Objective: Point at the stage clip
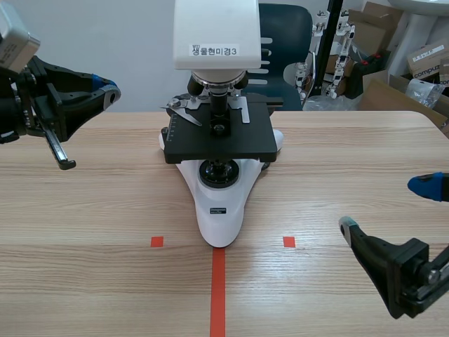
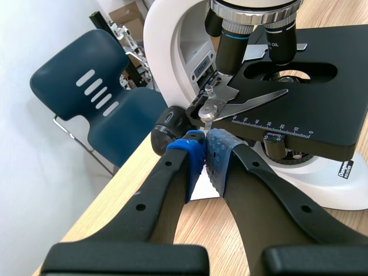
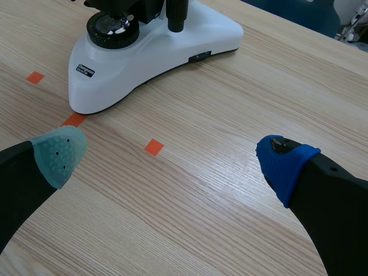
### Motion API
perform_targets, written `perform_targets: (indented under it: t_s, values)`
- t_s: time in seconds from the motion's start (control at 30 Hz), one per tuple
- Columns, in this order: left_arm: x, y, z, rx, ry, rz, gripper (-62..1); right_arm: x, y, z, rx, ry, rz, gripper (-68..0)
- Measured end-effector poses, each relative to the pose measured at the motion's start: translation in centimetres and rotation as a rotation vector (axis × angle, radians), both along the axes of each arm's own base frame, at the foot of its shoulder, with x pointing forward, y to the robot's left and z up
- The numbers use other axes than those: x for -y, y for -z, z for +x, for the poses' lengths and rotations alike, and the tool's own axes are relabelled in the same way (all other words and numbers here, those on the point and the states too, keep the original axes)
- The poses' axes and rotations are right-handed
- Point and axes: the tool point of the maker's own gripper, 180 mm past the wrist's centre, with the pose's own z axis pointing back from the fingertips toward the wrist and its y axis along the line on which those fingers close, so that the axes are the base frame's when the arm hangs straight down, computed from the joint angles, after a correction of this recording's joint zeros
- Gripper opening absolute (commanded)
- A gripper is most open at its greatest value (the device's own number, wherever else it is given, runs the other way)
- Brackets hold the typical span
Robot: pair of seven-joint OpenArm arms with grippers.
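Observation:
A white microscope (image 1: pixel 219 175) with a black stage (image 1: pixel 219 133) stands mid-table. On the stage's left side lies the silver stage clip (image 1: pixel 184 112), a pointed metal arm (image 2: pixel 247 103). My left gripper (image 1: pixel 105 91) hangs raised to the left of the microscope; in the left wrist view its gripper (image 2: pixel 204 146) is shut on nothing, the blue pads' tips just short of the clip's pivot. My right gripper (image 1: pixel 393 207) stays raised near the table's right front, open (image 3: pixel 172 152) with bare wood between its fingers; the microscope's base (image 3: pixel 155 52) lies ahead of it.
A dark blue chair (image 2: pixel 98 98) stands behind the table's far edge. Cardboard boxes (image 1: pixel 393 42) and a metal stand sit at the back right. Wooden tabletop (image 1: pixel 84 210) spreads on both sides of the microscope.

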Motion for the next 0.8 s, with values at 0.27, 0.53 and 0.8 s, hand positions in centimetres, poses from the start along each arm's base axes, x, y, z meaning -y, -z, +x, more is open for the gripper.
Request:
perform_targets:
  t_s: [0.27, 0.53, 0.8]
  values:
    - [0.0, 0.0, 0.0, 0.000, 0.000, 0.000, -34.8, 0.0, 0.0, 0.0, 0.000, 0.000, 0.000, 0.4]
    - [-0.3, 0.2, 0.3, -0.028, -0.028, -0.006, 1.4, 0.0, 0.0, 0.0, 0.000, 0.000, 0.000, 0.4]
    - [-1.1, 2.0, -1.1, -0.086, -0.065, -0.013, 1.4, 0.0, 0.0, 0.0, 0.000, 0.000, 0.000, 0.4]
